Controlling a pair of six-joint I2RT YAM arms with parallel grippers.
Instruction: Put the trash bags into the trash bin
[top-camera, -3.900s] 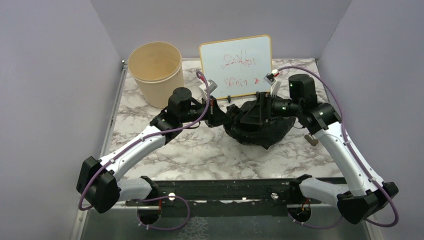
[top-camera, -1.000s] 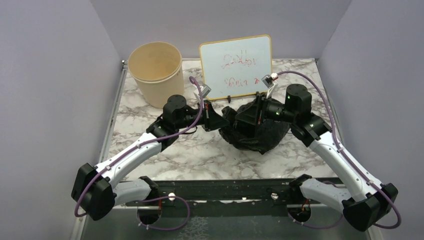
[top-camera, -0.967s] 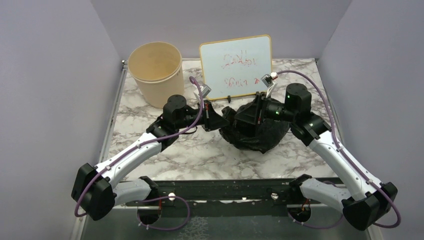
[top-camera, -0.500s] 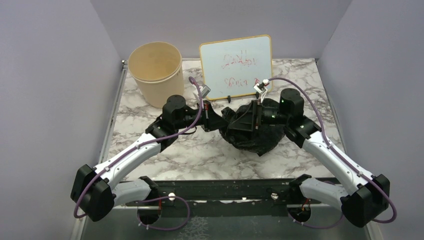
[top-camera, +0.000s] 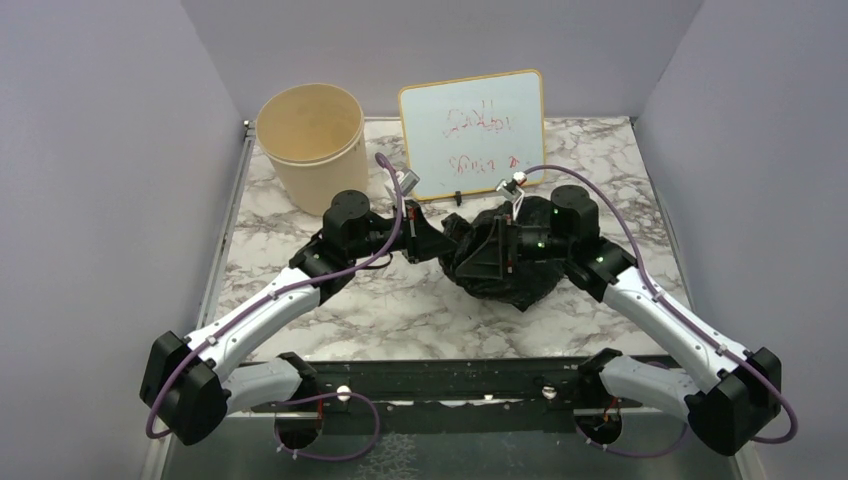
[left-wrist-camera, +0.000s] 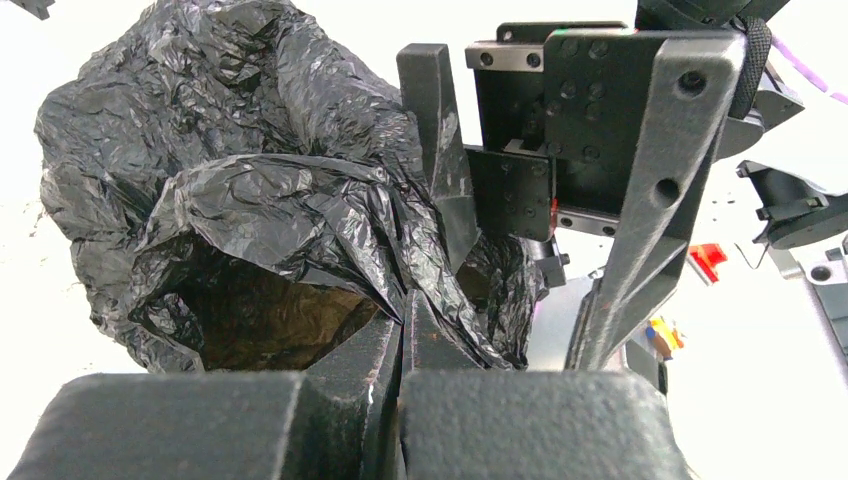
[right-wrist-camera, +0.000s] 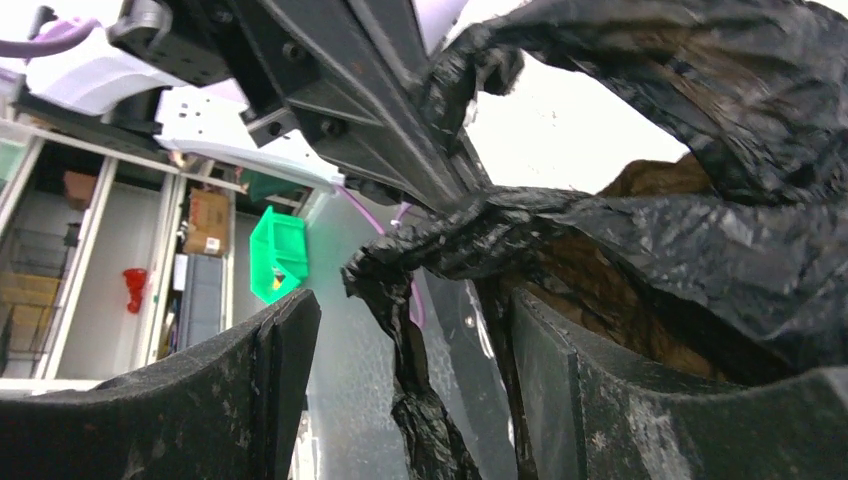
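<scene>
Jaws of the left gripper (left-wrist-camera: 402, 335) are pressed together, and we see a fold of the crinkled black trash bag (left-wrist-camera: 220, 150) nipped between them. Facing it from the right, the right gripper (right-wrist-camera: 405, 320) stands spread wide, with a twisted strand of the bag's rim hanging between its jaws; we cannot tell whether it touches them. The bag hangs from the left gripper over the middle of the marble table (top-camera: 400, 310), just near of the whiteboard (top-camera: 472, 130). The cream trash bin (top-camera: 310, 145) stands upright at the far left, well apart from the bag.
</scene>
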